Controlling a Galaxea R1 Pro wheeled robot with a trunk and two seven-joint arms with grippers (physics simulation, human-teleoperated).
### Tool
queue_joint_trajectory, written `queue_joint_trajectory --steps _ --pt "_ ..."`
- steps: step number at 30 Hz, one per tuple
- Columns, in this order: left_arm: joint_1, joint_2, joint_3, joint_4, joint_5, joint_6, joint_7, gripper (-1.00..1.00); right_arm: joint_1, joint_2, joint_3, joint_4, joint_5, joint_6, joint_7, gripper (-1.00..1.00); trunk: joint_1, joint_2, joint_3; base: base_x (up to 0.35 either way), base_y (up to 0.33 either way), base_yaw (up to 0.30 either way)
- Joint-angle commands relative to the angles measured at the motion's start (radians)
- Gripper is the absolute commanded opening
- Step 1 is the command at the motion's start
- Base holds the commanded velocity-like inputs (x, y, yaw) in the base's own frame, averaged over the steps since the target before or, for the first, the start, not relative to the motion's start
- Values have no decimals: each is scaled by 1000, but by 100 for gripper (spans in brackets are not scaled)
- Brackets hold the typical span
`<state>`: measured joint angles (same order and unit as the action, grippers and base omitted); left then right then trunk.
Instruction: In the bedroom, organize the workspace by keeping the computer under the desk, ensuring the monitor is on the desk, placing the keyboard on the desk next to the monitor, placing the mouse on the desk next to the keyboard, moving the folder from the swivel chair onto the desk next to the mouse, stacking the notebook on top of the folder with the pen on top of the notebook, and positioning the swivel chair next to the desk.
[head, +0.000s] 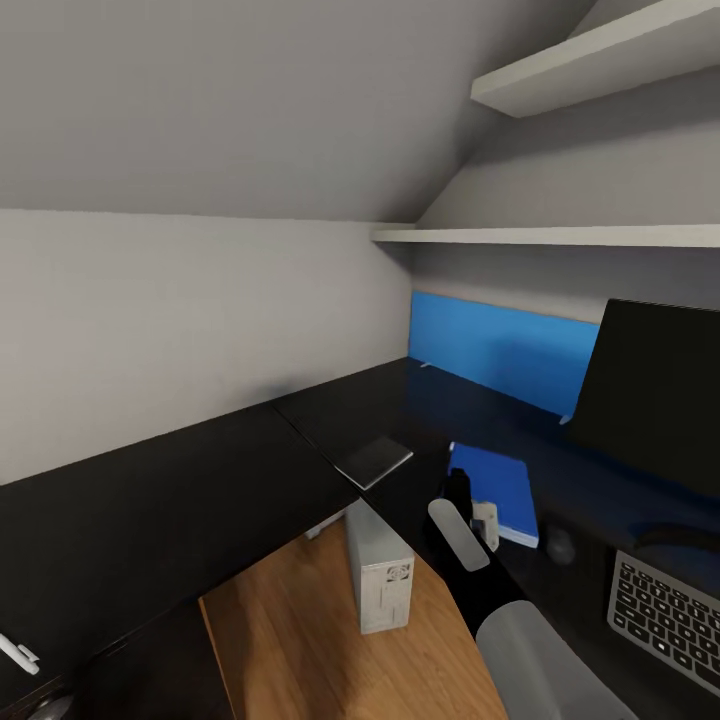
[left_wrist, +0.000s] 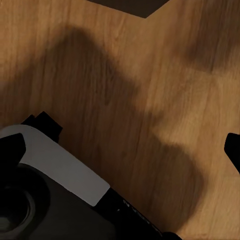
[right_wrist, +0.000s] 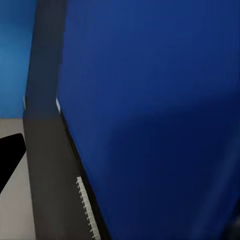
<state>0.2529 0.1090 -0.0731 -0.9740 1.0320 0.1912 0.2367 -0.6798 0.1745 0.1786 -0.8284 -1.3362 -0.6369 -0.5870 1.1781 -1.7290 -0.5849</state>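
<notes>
Glossy black counter wraps the corner, the monitor standing on it. Left of the monitor lies the folder, the right gripper over its near edge, grip unclear. Notebook beyond, keyboard nearer, computer below.

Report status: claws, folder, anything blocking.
Right claw over flat bright blue folder on glossy black desk; claw state unclear. Dark spiral-bound notebook lies apart, beside it. Small dark mouse sits close by.
</notes>
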Motion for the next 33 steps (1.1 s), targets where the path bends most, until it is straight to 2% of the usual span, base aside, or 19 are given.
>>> queue_joint_trajectory --steps 1,6,14,29,33 --pt "0 1 -3 8 8 0 8 100 -1 0 2 0 -2 -3 -4 100 0 -1 -1 -34 0 0" --pt "0 1 -2 39 10 0 7 100 -1 0 3 2 -1 -3 -3 100 0 -1 -1 -222 0 0" --pt "0 1 -1 44 11 1 7 100 -1 0 5 4 1 -4 -3 100 0 -1 -1 -273 0 0" --pt "0 1 1 44 11 1 7 100 -1 0 12 5 2 -4 -2 100 0 -1 -1 -31 0 0" --pt "0 1 1 44 11 1 7 100 0 0 28 -1 3 -5 -3 100 0 -1 -1 -1 0 0"
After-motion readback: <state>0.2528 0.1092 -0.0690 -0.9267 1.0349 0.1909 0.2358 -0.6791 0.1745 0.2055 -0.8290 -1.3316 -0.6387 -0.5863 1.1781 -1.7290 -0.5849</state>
